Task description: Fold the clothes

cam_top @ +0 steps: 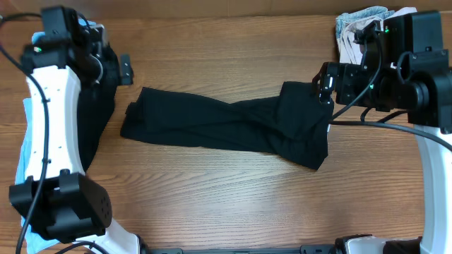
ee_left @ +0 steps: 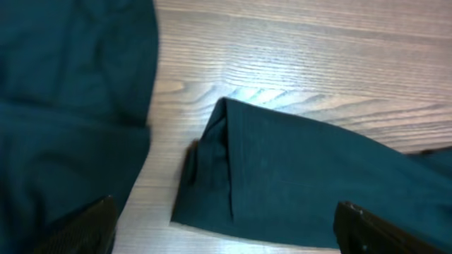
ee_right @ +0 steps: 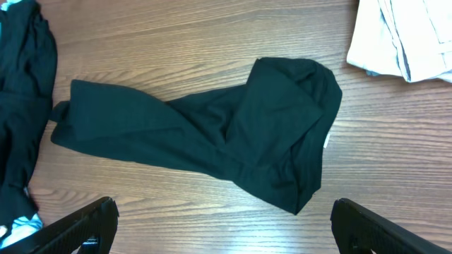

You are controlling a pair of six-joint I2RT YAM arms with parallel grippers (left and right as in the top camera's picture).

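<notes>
A black short-sleeved garment (cam_top: 226,127) lies loosely twisted and stretched across the middle of the table. Its narrow left end (ee_left: 282,176) lies just beyond my left gripper (ee_left: 226,240), and its wider right end (ee_right: 282,127) is bunched over itself. My left gripper (cam_top: 126,69) hovers open up and to the left of that left end, holding nothing. My right gripper (cam_top: 325,83) hangs open over the garment's upper right corner. In the right wrist view the right gripper (ee_right: 226,233) has only bare wood between its fingers.
More of the clothes are piled at the left edge under the left arm, black ones (cam_top: 95,120) over a light blue one (cam_top: 28,141). A pale folded stack (cam_top: 360,28) sits at the back right corner, also seen in the right wrist view (ee_right: 402,35).
</notes>
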